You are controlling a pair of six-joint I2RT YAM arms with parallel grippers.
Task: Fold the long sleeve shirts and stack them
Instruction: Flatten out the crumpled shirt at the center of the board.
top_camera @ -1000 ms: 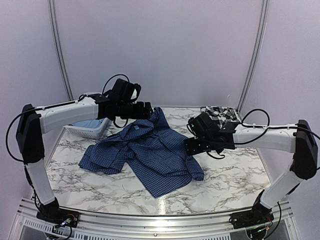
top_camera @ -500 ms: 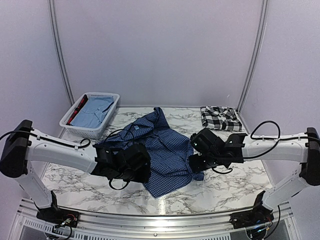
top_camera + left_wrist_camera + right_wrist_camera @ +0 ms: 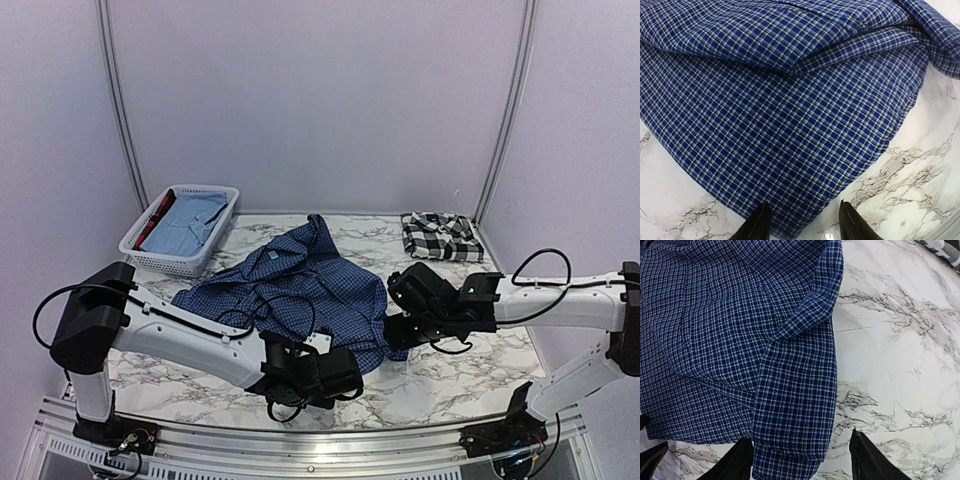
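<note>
Two long sleeve shirts lie on the marble desk (image 3: 470,365): one dark blue fine-checked cloth shirt (image 3: 320,270) spread out at the centre, and one black-and-white plaid shirt (image 3: 440,235) folded at the far right corner. The left jaws stand spread astride the blue shirt's near hem. The right jaws are spread over its sleeve end. One white slatted plastic basket (image 3: 150,262) sits at the far left.

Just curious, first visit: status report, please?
Left gripper and right gripper open at blue shirt's near edge. Shirt spread, unfolded; plaid shirt folded, far right. Nothing in the way.

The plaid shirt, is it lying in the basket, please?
No, the plaid shirt lies on the table at far right, across from the basket.
</note>
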